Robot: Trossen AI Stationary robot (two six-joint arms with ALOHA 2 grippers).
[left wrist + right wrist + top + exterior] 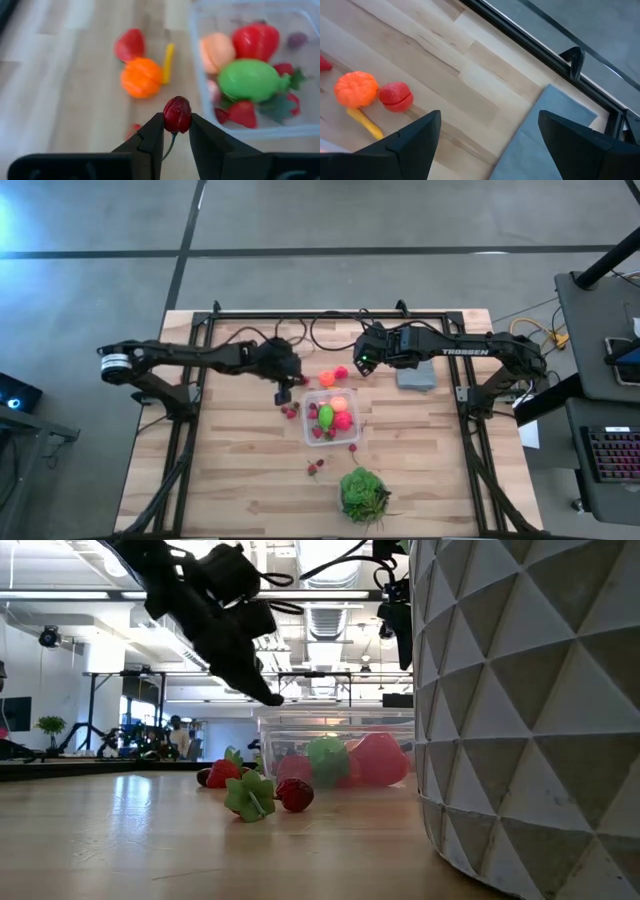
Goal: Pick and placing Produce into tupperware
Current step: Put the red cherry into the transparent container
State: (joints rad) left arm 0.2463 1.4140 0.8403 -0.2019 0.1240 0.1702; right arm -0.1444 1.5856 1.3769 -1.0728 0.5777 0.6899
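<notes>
The left pincer [176, 131] is pinching a tiny red berry [177, 114] just beside the tub [331, 417]. The berry is looking light, hard and slippery, so pinching its round middle seems best. The right pincer [487, 131] is waiting open.

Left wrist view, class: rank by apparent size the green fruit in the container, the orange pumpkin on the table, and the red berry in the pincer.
1. Green fruit, largest.
2. Orange pumpkin, clearly smaller.
3. Red berry, smallest, even though it sits nearest the camera, pinched in the left pincer.
</notes>
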